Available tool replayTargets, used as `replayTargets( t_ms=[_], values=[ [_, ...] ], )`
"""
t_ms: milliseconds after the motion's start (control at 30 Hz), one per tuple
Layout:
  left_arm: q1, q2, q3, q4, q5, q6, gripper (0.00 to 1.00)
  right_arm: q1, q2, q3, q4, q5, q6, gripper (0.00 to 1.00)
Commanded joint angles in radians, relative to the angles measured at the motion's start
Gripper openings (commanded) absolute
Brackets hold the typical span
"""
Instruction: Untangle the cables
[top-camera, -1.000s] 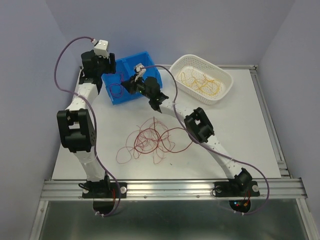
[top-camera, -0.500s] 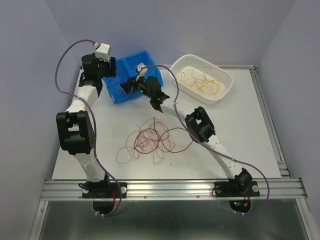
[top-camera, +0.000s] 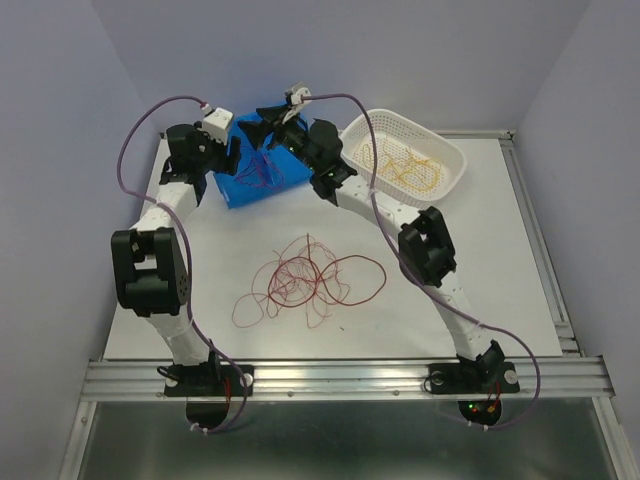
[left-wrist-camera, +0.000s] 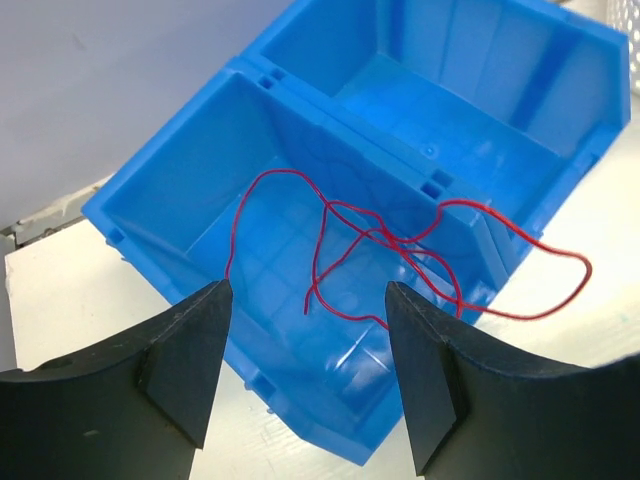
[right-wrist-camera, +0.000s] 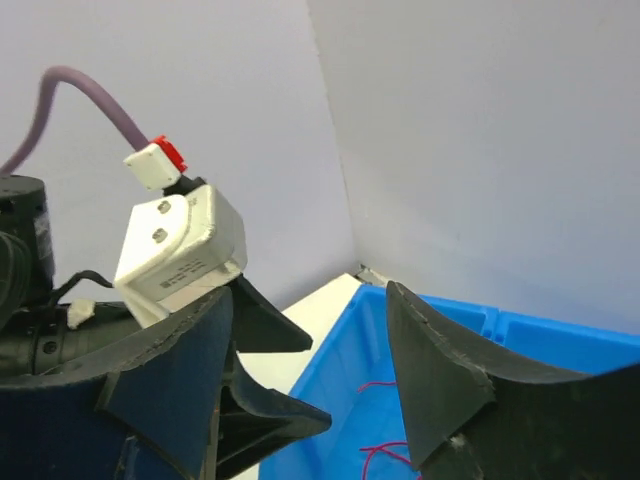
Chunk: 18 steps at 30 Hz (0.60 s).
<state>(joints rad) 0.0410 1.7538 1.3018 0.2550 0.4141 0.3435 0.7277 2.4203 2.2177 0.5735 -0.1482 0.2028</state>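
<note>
Soft, even light falls from overhead, leaving the white surface (top-camera: 520, 260) bright but not washed out, with only faint, blurred shadows under the arms. The overhead view is moderately sharp. In the left wrist view the blue bin (left-wrist-camera: 270, 140) carries mild glossy sheen on its floor, and the red cable (left-wrist-camera: 380, 235) reads crisp. The dark jaws close to both wrist cameras look underexposed and slightly soft.

— What is the blue bin (left-wrist-camera: 200, 170) made of?
— Glossy moulded plastic is seen, with highlights on its smooth walls. The white basket (top-camera: 450, 187) is perforated plastic.
— And the rest?
— The cables (top-camera: 310, 280) are shown as thin, smooth red wire. The matt white worktop (top-camera: 480, 280) is edged by a brushed metal rail (top-camera: 340, 378). The left gripper (left-wrist-camera: 308, 300) is finished in matt black plastic.
</note>
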Motion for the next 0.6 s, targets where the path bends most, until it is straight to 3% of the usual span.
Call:
replayTargets(
  t_ms=[0, 133, 233, 567],
  values=[
    [0.0, -0.059, -0.012, -0.006, 0.071, 0.087, 0.74, -0.005, -0.012, -0.056, 0.015, 0.071, 0.004, 0.66],
    [-0.007, -0.066, -0.044, -0.01, 0.11, 0.111, 0.79, -0.039, -0.119, -0.228, 0.038, 0.182, 0.072, 0.62],
    [-0.03, -0.068, -0.045, -0.02, 0.13, 0.092, 0.8, -0.092, -0.231, -0.389, 0.063, 0.177, 0.162, 0.62],
    [-0.154, -0.036, 0.007, -0.037, 0.063, 0.095, 0.81, -0.159, -0.568, -0.887, 0.109, 0.323, 0.204, 0.79]
  ],
)
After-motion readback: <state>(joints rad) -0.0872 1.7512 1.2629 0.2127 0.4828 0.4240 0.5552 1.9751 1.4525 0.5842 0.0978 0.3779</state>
